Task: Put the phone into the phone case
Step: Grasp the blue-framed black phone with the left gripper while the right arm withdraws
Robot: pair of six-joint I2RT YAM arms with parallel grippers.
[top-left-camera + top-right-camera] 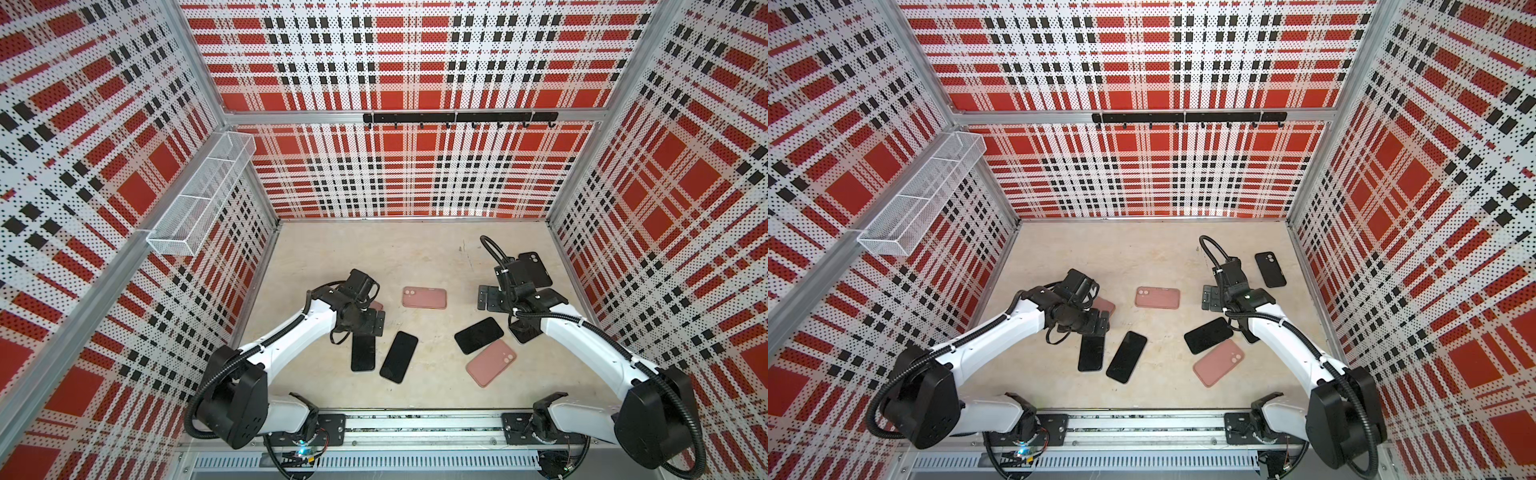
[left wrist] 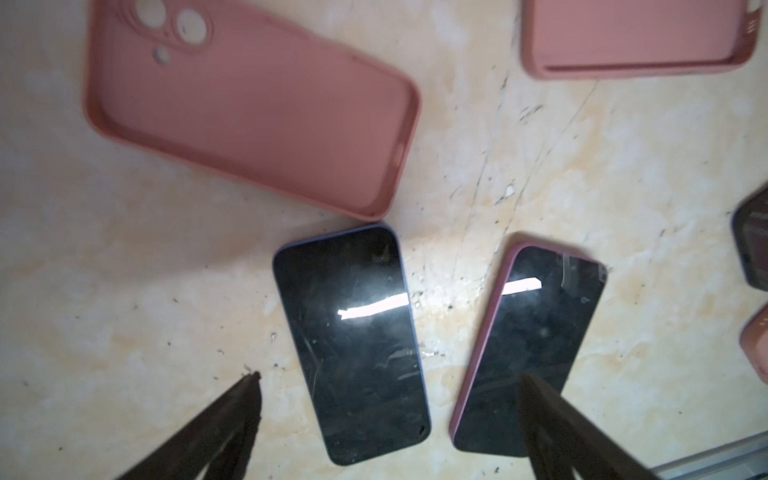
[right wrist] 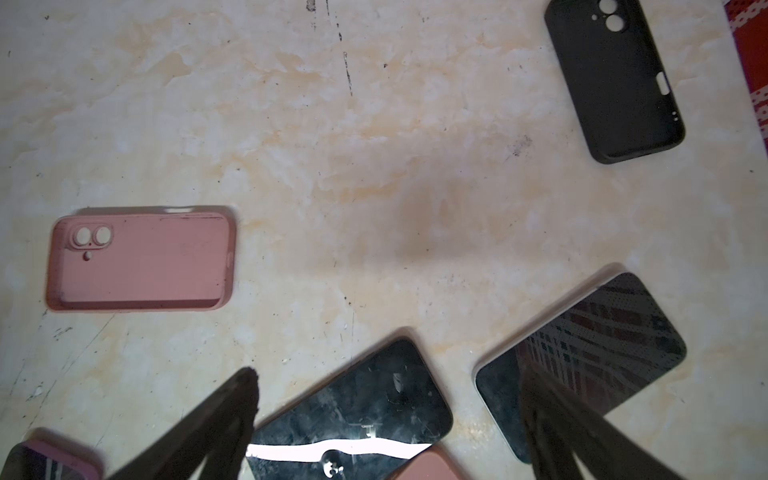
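Phones, four in number, lie flat and screens up on the tabletop point(image 1: 374, 257); none is seated in an open case. The blue phone point(image 2: 353, 345) lies directly under the left gripper point(image 2: 390, 376). Its top corner is just beside the pink case point(image 2: 249, 120), which rests hollow side up and empty. This placement favours a short transfer: phone and case are neighbours, and the case mouth already faces upward.

Left fingers point(image 2: 237, 415) are spread wide and pinch nothing, one on each side of the blue phone's long edges. Judgement: this is the approach to a pick, with the fingers set across the narrow width because that is the only span they can close on.

Concern: the maroon phone point(image 2: 528, 349) lies near, and one finger appears over it in the left wrist view, so a descent here could land on it. Its maroon rim may be a fitted case; I cannot tell.

The right gripper point(image 3: 387, 372) is likewise spread and empty, above two more phones and well apart from the black case point(image 3: 615, 79). A second pink case point(image 1: 424, 298) lies empty mid-tabletop.

Further concern: a thin phone flat on a hard surface offers little edge to grip, so slipping is likely.
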